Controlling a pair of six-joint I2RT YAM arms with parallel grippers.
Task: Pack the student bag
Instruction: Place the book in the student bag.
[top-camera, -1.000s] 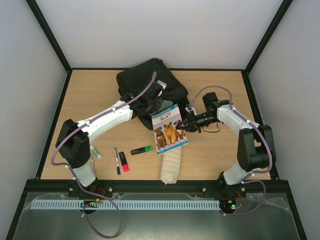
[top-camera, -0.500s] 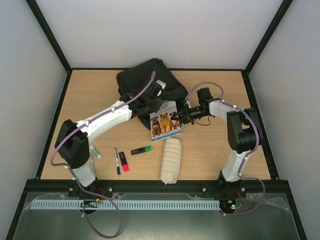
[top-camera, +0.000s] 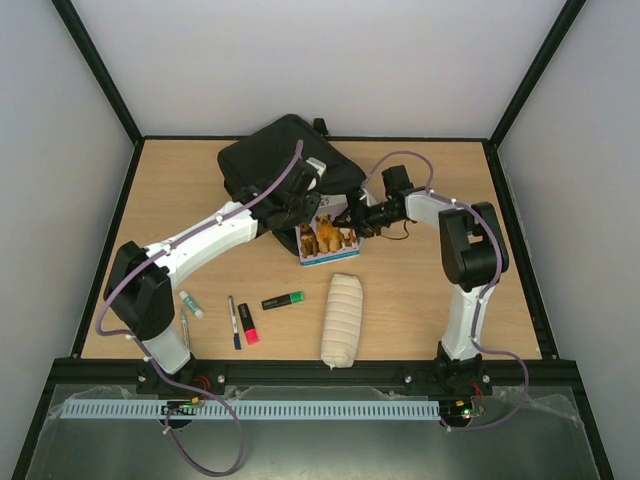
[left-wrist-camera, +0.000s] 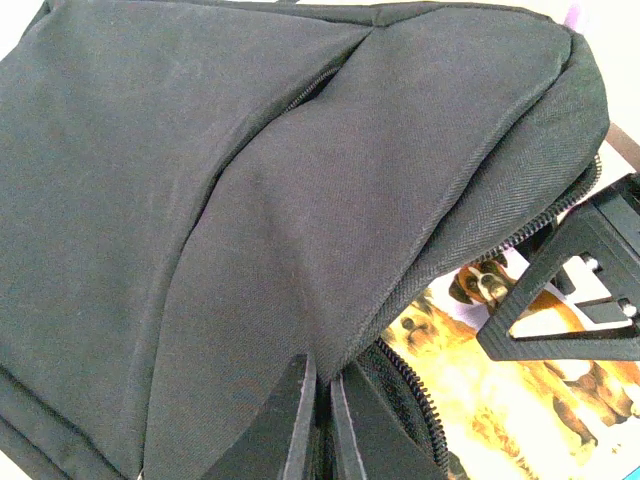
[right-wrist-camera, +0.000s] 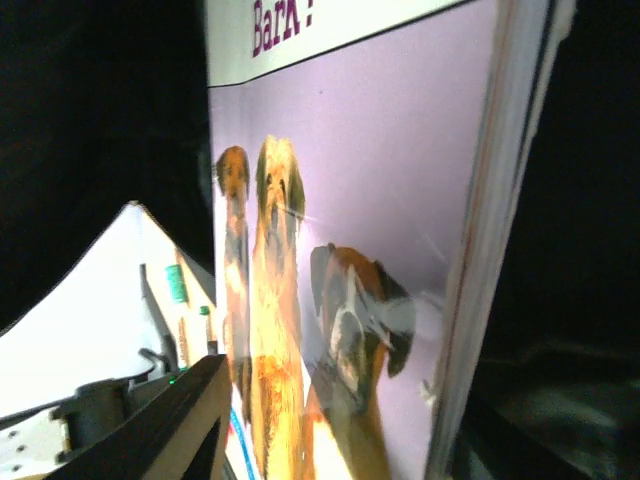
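Note:
The student bag (top-camera: 280, 160) is a large black backpack lying at the back middle of the table. My left gripper (top-camera: 298, 206) is shut on the edge of its zipped flap (left-wrist-camera: 330, 330) and holds it raised. My right gripper (top-camera: 350, 222) is opening to let go of a book with dogs on its cover (top-camera: 326, 240). The book stands tilted at the bag's mouth, its top part under the flap. In the left wrist view the book (left-wrist-camera: 500, 400) shows below the zip. In the right wrist view its cover (right-wrist-camera: 350, 230) fills the frame, with dark bag around it.
A cream rolled cloth (top-camera: 340, 320) lies near the front middle. A green highlighter (top-camera: 284, 299), a pink marker (top-camera: 247, 325), a pen (top-camera: 233, 322) and a small tube (top-camera: 190, 303) lie at the front left. Black frame posts edge the table.
My right gripper has carried the book left and back, from above the table to tilted in the bag's mouth. My left gripper has lifted the flap, and the bag shifted left.

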